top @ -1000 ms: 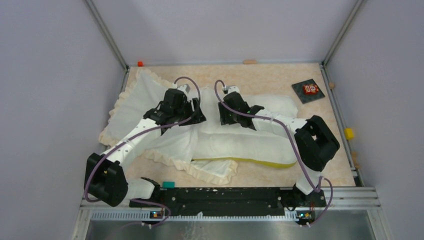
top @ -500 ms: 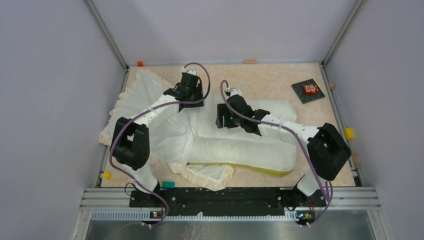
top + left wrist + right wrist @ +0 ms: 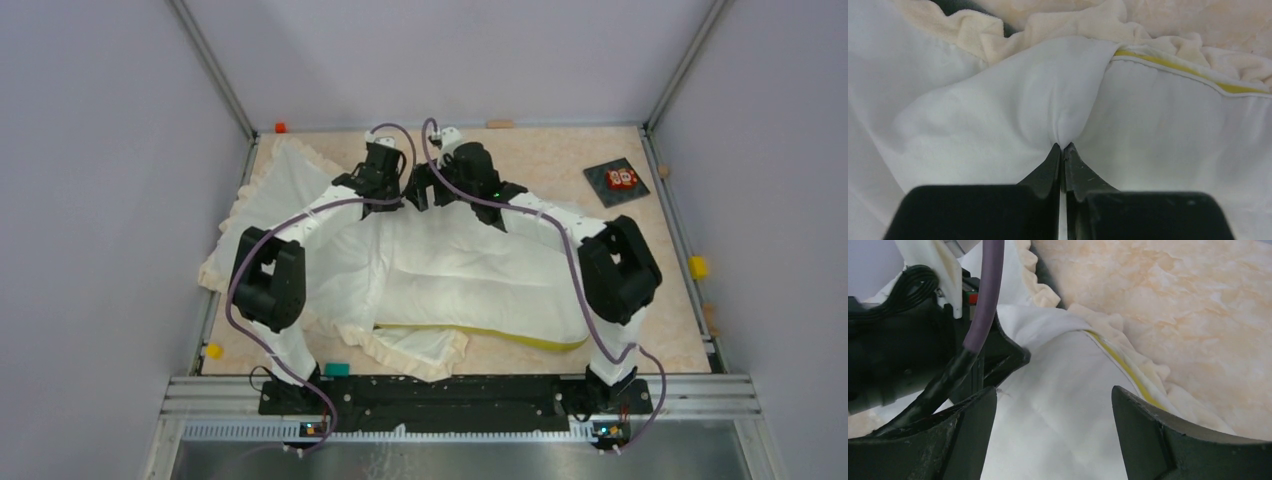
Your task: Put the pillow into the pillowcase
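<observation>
From where I stand, the pillow (image 3: 480,275) lies across the middle of the worktop (image 3: 560,150), stretching out toward 3 o'clock, with its yellow band (image 3: 500,335) along the 6 o'clock edge. The pillowcase (image 3: 270,210) is spread from the centre out to 9 and 10 o'clock, and its ruffled border (image 3: 405,352) also spills out at about 7 o'clock, under the pillow's near corner. Part of the pillow's left end looks to be covered by the case already, though how deep it sits I can't tell.

Both arms meet at about 12 o'clock. The left gripper (image 3: 1064,146) is pinched tight on a fold of thin white cloth that drapes over the yellow-edged corner, so I take it for the mouth of the case. The right gripper (image 3: 1054,392) hangs spread wide just beside it, above the plump cloth by the yellow band, holding nothing.

To my eye the step is drawing the mouth over the far corner. To do it well, I'd say:
- hold the left pinch firm and lift the hem so the opening gapes;
- bring the right gripper down on the pillow corner, not on the frill;
- feed that corner toward 9 o'clock, under the lifted hem;
- pull slowly, because thin cloth slips out of a narrow pinch.
</observation>
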Available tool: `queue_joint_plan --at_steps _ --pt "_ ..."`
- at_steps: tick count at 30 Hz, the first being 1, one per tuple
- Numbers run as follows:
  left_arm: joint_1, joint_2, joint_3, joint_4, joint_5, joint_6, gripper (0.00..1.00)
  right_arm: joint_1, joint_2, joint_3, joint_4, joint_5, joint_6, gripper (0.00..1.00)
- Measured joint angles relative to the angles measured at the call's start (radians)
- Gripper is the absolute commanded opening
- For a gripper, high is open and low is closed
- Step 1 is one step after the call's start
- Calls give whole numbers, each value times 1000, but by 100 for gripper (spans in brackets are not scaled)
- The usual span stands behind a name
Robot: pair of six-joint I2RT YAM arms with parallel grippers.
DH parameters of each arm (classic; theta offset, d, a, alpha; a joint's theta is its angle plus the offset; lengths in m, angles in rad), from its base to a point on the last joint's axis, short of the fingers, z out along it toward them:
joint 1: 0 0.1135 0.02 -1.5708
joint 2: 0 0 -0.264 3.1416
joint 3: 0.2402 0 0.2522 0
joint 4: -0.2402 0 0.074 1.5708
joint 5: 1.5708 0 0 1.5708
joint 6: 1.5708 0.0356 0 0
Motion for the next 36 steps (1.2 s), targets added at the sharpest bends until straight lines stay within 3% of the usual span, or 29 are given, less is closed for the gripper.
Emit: queue_joint_plan --at_steps 3,6,7,11,18,26,31,36 --pt "2 12 10 -1 3 -1 0 -4 100 15 24 -40 -25 79" --pt "2 14 18 -2 12 -6 0 -6 165 -20 48 -59 -23 64" --pt "2 14 22 -1 21 -10 0 -6 170 -50 70 -62 -16 56" --pt "-1 14 27 26 69 -36 0 -7 168 -109 171 -68 42 0" --pt "-35 -23 15 97 157 -100 0 -18 97 -204 253 -68 266 0" --pt "-140 -200 -49 182 188 -155 0 -34 94 -190 230 -73 482 0" --pt "-171 -308 -180 216 194 -212 0 -76 94 -167 220 -75 609 0" --pt "-168 -316 -301 238 197 -257 1 -98 115 -142 206 -71 662 0"
